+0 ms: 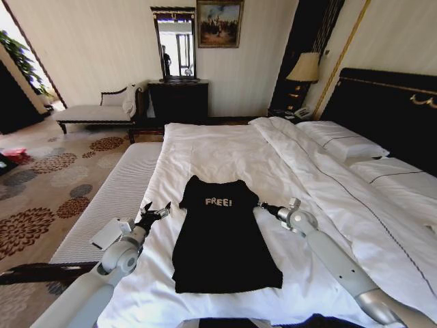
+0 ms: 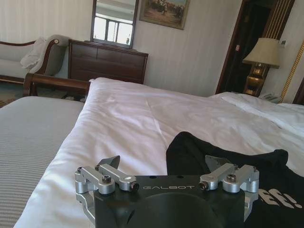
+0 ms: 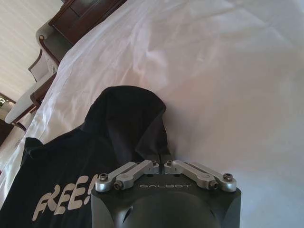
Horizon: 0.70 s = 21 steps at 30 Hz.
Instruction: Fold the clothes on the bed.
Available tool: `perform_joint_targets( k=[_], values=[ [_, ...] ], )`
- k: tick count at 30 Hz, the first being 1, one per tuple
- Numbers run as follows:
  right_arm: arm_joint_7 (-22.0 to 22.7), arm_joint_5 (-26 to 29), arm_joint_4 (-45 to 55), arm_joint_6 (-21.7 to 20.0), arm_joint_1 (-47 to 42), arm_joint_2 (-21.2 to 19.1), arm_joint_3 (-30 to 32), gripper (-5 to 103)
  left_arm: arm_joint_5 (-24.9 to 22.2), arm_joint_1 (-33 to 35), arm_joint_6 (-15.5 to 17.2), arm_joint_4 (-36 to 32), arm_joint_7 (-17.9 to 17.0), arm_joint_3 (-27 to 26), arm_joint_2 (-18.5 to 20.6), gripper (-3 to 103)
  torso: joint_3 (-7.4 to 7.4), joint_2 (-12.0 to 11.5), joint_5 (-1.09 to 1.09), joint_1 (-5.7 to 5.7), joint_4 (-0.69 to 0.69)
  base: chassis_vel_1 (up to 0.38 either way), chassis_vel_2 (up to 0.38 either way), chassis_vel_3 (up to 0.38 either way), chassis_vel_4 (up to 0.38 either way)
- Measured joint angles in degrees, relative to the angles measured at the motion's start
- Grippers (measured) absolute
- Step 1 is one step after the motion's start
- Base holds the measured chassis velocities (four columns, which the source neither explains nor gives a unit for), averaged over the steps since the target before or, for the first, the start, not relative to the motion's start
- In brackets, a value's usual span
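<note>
Black tee [image 1: 222,249] prob. flat on bed [image 1: 225,147]

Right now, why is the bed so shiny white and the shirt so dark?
Head view: daylight from the left brightens the bed, so the black T-shirt between the left hand and right hand looks flat; the walls lean at the edges. Right wrist view: the duvet glares almost blank white.

Right hand [image 3: 162,164] closed, fingertips pinching the sleeve edge of the black T-shirt [image 3: 95,156] with white "FREE!" lettering, spread on the white bed [image 3: 228,80], with dark dresser [image 3: 88,14] and chaise [image 3: 45,71] beyond.
</note>
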Motion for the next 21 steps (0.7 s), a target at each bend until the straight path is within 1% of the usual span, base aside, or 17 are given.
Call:
perform_joint_targets(
  k=[2, 6, 12, 17, 21],
  values=[
    [-0.3, -0.3, -0.2, 0.2, 0.3, -0.2, 0.0, 0, 0.0, 0.1, 0.0, -0.1, 0.0, -0.1, 0.0, 100, 0.00, 0.0, 0.00, 0.00, 0.00, 0.000, 0.000, 0.000, 0.000],
    [-1.6, -1.4, -1.3, 0.4, 2.3, -1.9, -0.2, 0, -0.2, 0.5, 0.0, -0.6, 0.0, -0.6, 0.4, 100, 0.00, 0.0, 0.00, 0.00, 0.00, 0.000, 0.000, 0.000, 0.000],
    [-1.9, -1.9, -3.2, 0.5, 5.1, -4.2, -0.4, 0, -0.3, 1.1, 0.1, -1.1, 0.0, -1.0, 0.2, 100, 0.00, 0.0, 0.00, 0.00, 0.01, 0.000, 0.000, 0.000, 0.000],
    [-2.1, -3.0, -3.9, 0.8, 5.3, -5.0, -0.2, 0, -0.3, 1.1, 0.1, -1.2, 0.0, -1.0, -0.1, 100, 0.00, 0.0, 0.00, 0.00, -0.01, 0.000, 0.000, 0.000, 0.000],
    [-2.3, -3.6, -5.2, 1.0, 5.4, -5.5, 0.1, 0, -0.3, 1.4, 0.1, -1.4, 0.0, -1.1, -0.2, 100, 0.00, 0.0, 0.01, 0.00, 0.00, 0.000, 0.000, 0.000, 0.000]
  ],
)
